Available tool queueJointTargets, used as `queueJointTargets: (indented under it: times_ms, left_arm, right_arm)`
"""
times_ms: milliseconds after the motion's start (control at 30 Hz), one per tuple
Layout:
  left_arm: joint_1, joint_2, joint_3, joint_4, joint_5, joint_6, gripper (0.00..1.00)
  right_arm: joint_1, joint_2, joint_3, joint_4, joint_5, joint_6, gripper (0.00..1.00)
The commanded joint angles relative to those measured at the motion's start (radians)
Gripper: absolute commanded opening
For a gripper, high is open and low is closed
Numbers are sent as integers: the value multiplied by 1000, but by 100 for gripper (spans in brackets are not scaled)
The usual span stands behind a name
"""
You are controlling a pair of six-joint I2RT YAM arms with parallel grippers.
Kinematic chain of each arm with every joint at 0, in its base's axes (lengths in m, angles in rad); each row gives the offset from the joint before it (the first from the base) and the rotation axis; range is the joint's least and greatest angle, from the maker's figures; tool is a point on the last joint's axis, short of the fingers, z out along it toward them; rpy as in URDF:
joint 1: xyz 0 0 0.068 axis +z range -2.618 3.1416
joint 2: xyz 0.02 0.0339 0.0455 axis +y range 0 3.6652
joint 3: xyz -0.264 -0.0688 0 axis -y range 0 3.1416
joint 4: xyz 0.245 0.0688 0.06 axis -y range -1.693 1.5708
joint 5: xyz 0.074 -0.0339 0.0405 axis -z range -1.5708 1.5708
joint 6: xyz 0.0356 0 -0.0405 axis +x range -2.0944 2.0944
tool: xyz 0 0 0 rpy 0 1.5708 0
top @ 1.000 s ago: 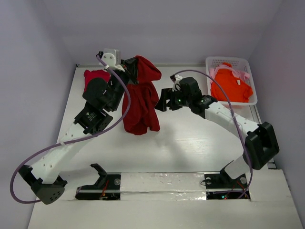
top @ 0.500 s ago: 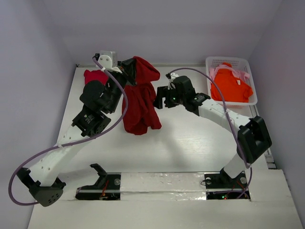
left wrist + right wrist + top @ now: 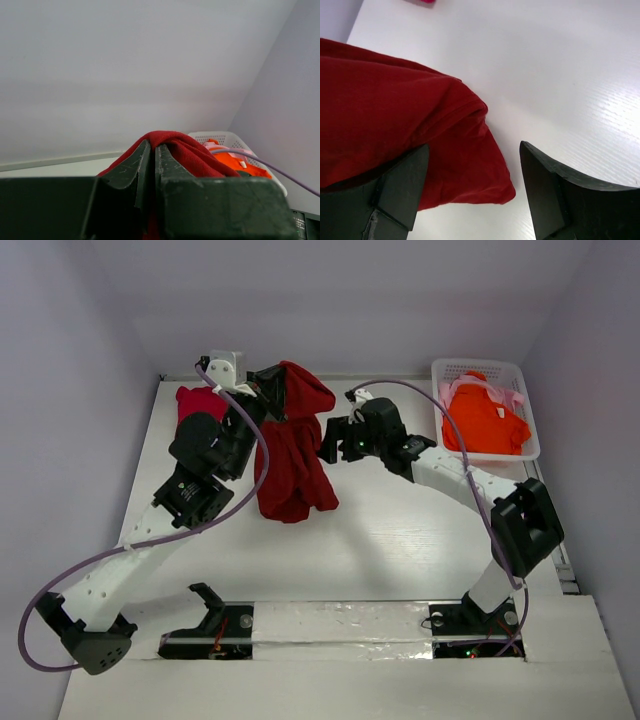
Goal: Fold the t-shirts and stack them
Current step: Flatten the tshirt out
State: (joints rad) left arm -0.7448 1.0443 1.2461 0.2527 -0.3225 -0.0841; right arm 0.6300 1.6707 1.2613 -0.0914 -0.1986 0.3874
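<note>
**Count.** We count four t-shirts, two pincers, one basket and one table.

**Item 1.** Crimson-pink cloth t-shirt, one. It is bunched on the white table at the far left corner, partly hidden behind the left arm. We cannot tell which way it points.

**Item 2.** Left pincer, one. Its jaws are pressed together on a fold of cloth. In the left wrist view the fabric rises as a hump over the two tips.

**Item 3.** Large dark red cloth t-shirt, one.
- It is lifted off the table at the far middle and hangs from the left pincer, which grips its upper end.
- Its long axis is roughly vertical. In the overhead view it runs from the far side toward the near side.
- A rounded hump of cloth sits at the top and the loose end points downward.
- We cannot tell whether the lowest edge touches the table.

**Item 4.** Right pincer, one.
- It sits just beside the right edge of the dark red cloth t-shirt, about halfway down its length.
- In the right wrist view the jaws stand wide apart and hold nothing.
- In that view the red cloth fills the left side and its rounded corner reaches into the gap between the tips.
- We cannot tell whether the cloth touches either finger.

**Item 5.** White plastic lattice basket, one, at the far right corner of the table.

**Item 6.** Bright orange cloth t-shirt, one. It is crumpled inside the basket and fills most of it.

**Item 7.** Pale pink cloth t-shirt, one. It is in the same basket, showing only as strips around the far edge of the orange one.
</note>
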Motion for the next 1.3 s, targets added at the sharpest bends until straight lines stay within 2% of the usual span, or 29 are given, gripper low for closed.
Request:
queueJointTargets:
  times_ms: [0,300,533,600,633,700,767,967,1267]
  left_arm:
    - [-4,-23,-2,112,3,-11,0]
    - [-4,-21,-5,118,-9,-6,0]
    - [-4,-9,1,117,-10,-6,0]
    - [-4,-6,1,120,-9,-8,0]
    - [-4,-6,0,122,-9,-8,0]
    - [-4,-3,1,120,-6,-9,0]
    - [-4,-3,1,120,-3,-9,0]
    - [-4,-4,-7,115,-9,-8,0]
    - [-4,-9,-16,105,-24,-5,0]
  right_arm:
    - [8,7,33,140,-22,-25,78]
    - [26,58,-28,352,-136,-38,76]
    - [36,95,4,318,-110,-70,71]
    - [36,96,1,326,-107,-70,55]
    - [36,100,1,328,-105,-70,37]
    - [36,101,4,325,-102,-67,21]
    - [36,97,6,321,-91,-64,0]
    - [36,64,12,266,-13,-93,0]
    - [36,-83,47,61,240,-153,0]
